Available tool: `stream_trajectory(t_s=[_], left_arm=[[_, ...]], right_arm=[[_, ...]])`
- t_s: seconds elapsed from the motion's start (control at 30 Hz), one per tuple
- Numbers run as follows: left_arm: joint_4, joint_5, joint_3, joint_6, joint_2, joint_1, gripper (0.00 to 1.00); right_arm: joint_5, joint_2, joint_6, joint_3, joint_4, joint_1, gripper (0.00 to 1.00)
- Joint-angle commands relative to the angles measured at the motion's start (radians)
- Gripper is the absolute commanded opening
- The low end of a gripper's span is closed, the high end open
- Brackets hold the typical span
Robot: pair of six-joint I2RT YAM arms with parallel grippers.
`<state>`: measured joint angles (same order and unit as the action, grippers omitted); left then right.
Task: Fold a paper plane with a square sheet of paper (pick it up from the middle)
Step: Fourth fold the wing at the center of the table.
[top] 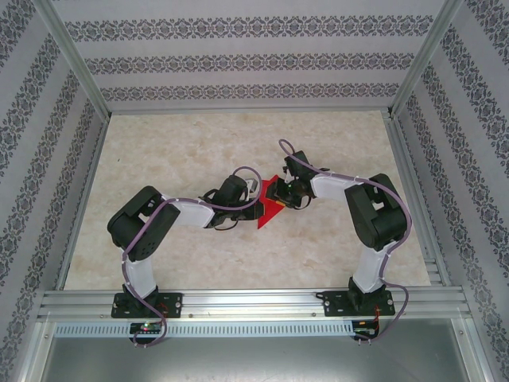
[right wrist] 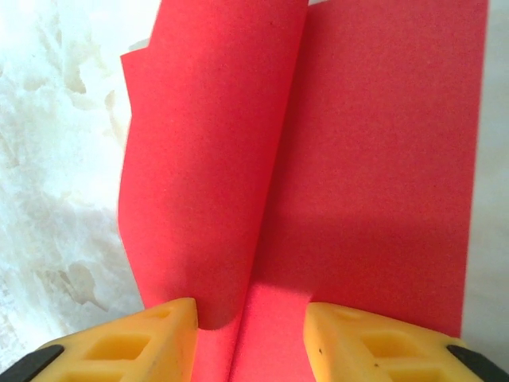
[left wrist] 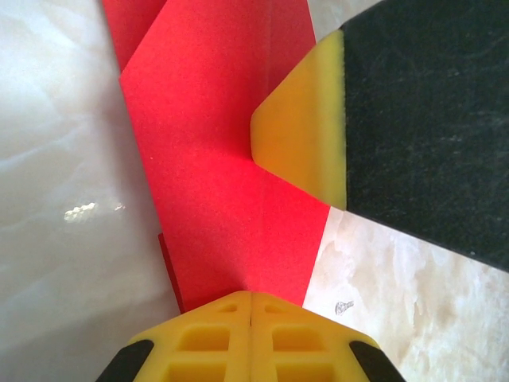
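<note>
The red paper (top: 271,212) lies partly folded on the table between both arms, its layers overlapping into an angular shape. In the left wrist view the paper (left wrist: 215,159) has a centre crease that runs straight to my left gripper (left wrist: 251,296). This gripper is shut, its tips set on the sheet at that crease. My left gripper (top: 253,202) comes in from the left. My right gripper (top: 285,193) stands open over the paper (right wrist: 382,159), and a raised, curling flap (right wrist: 207,159) rises beside its left finger. One of its yellow fingers (left wrist: 306,135) touches the crease.
The pale marbled tabletop (top: 199,151) surrounds the paper, with patterned walls and metal frame rails (top: 238,302) around it. Purple cables loop over both arms near the work spot.
</note>
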<state>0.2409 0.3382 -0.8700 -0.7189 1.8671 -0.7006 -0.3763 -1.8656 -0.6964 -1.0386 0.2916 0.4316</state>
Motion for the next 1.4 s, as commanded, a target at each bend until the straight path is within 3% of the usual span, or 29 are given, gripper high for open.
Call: stream_trajectory(t_s=[0.0, 0.47, 0.87, 1.37], left_arm=[[-0.028, -0.006, -0.024, 0.014, 0.028, 0.009, 0.07], [-0.027, -0.055, -0.014, 0.008, -0.068, 0.011, 0.10], [0.004, -0.024, -0.034, -0.001, -0.018, 0.016, 0.10], [-0.054, -0.068, -0.060, 0.007, 0.026, 0.016, 0.08]], right_arm=[[0.138, -0.103, 0.028, 0.027, 0.106, -0.001, 0.41], [0.171, -0.132, 0.029, 0.000, 0.150, 0.007, 0.39], [0.165, -0.135, 0.016, 0.005, 0.142, 0.007, 0.40], [0.180, -0.145, 0.014, 0.005, 0.156, 0.007, 0.39]])
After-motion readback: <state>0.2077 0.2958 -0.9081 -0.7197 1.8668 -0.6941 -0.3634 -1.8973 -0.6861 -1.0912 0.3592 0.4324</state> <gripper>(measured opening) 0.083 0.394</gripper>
